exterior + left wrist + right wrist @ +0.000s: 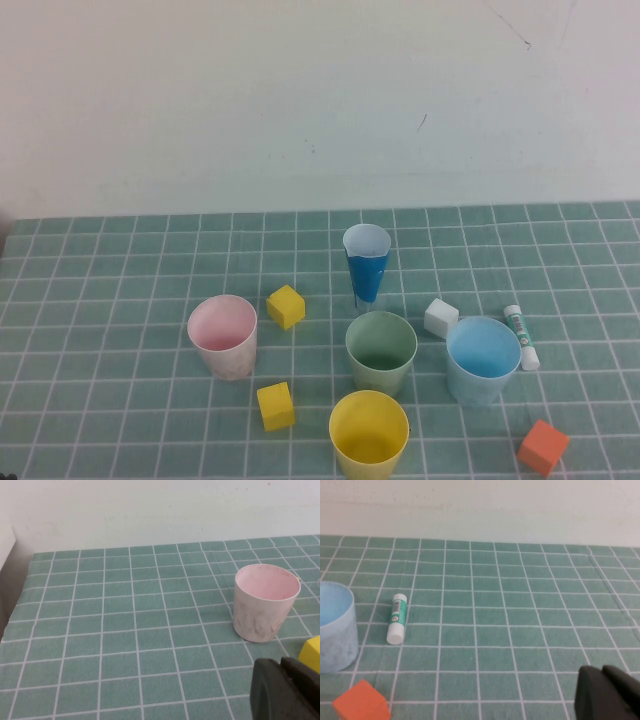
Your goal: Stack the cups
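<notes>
Five cups stand upright and apart on the green checked mat: pink (222,335) at the left, pale green (381,350) in the middle, yellow (369,432) at the front, light blue (483,358) at the right, dark blue at the back. Neither arm shows in the high view. My left gripper (281,664) is shut and empty, well up over the mat, near side of the pink cup (265,602). My right gripper (603,670) is shut and empty, well up over the mat, well to the side of the light blue cup (335,630).
The dark blue cone cup (367,262) stands behind the green cup. Two yellow blocks (286,306) (275,405), a white block (440,317), an orange block (543,446) and a glue stick (521,336) lie among the cups. A white wall runs behind the mat.
</notes>
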You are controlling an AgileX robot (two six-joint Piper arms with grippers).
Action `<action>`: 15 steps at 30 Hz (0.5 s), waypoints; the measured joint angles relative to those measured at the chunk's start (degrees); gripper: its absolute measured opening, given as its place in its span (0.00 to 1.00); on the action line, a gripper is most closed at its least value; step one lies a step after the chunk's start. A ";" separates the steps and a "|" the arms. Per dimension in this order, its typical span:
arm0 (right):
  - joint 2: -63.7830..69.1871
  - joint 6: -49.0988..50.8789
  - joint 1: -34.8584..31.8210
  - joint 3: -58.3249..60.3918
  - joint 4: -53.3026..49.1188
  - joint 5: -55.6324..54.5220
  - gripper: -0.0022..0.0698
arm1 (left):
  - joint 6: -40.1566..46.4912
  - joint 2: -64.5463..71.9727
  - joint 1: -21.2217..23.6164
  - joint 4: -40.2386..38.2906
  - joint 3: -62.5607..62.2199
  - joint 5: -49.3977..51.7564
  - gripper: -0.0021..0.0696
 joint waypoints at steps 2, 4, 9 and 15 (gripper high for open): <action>0.00 0.00 0.00 0.00 0.00 0.00 0.03 | 0.00 0.00 0.00 0.00 0.00 0.00 0.03; 0.00 0.00 0.00 0.00 0.00 0.00 0.03 | 0.00 0.00 0.00 0.00 0.00 0.00 0.03; 0.00 0.00 0.00 0.00 0.00 0.00 0.03 | 0.00 0.00 0.00 0.00 0.00 0.00 0.03; 0.00 0.00 0.00 0.00 0.00 -0.41 0.03 | 0.00 0.00 0.00 0.00 0.00 0.00 0.03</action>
